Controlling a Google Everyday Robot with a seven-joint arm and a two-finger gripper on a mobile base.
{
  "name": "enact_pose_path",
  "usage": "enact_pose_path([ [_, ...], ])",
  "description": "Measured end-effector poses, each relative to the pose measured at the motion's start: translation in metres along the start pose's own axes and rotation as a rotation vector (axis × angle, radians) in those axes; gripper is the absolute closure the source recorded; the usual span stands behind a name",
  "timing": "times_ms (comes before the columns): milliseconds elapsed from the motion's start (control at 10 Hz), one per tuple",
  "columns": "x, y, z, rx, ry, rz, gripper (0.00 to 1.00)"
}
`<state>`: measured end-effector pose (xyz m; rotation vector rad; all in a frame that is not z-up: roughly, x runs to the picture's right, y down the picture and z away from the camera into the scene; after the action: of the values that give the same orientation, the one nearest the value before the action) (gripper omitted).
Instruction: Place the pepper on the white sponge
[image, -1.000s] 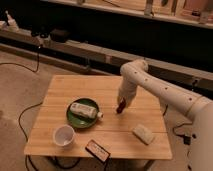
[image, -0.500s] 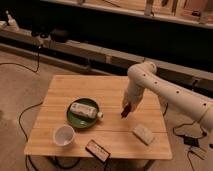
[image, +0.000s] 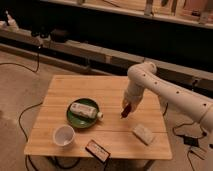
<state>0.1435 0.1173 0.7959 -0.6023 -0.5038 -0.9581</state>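
Closed on the pepper (image: 124, 113), the hand (image: 126, 108) hangs over the middle of the wooden bench (image: 70, 87). It points down at the end of the white arm (image: 165, 90), which reaches in from the right side of the view. The pepper shows as a small dark-red sliver sticking out below the hand, tilted, its lower tip over the bench top; whether it touches the wood cannot be told.

The white sponge (image: 143, 134) lies flat on the bench, below and to the right of the hand in the view and nearer the front edge. It is apart from the pepper, with bare wood between them.

To the left of the hand sits a green plate (image: 77, 121). Across it lies a white bottle (image: 85, 110) with a label, its cap end pointing toward the hand. Farther left and toward the front edge stands a white cup (image: 64, 135), upright. A flat box (image: 97, 150) with a light reddish top and dark edges lies at the front edge, below and left of the hand. A black cable (image: 22, 120) trails on the floor (image: 20, 85) left of the bench.
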Motion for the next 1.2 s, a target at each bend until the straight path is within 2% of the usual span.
enact_pose_path([
  [300, -0.044, 0.025, 0.006, -0.019, -0.023, 0.011, 0.7],
  [600, -0.074, 0.062, 0.015, -0.057, -0.044, 0.075, 0.7],
  [700, -0.077, 0.072, 0.017, -0.064, -0.049, 0.102, 0.7],
  [800, -0.078, 0.097, 0.02, -0.072, -0.06, 0.162, 0.7],
  [900, -0.078, 0.109, 0.021, -0.074, -0.064, 0.189, 0.7],
  [1200, -0.073, 0.152, 0.014, -0.075, -0.057, 0.28, 0.7],
])
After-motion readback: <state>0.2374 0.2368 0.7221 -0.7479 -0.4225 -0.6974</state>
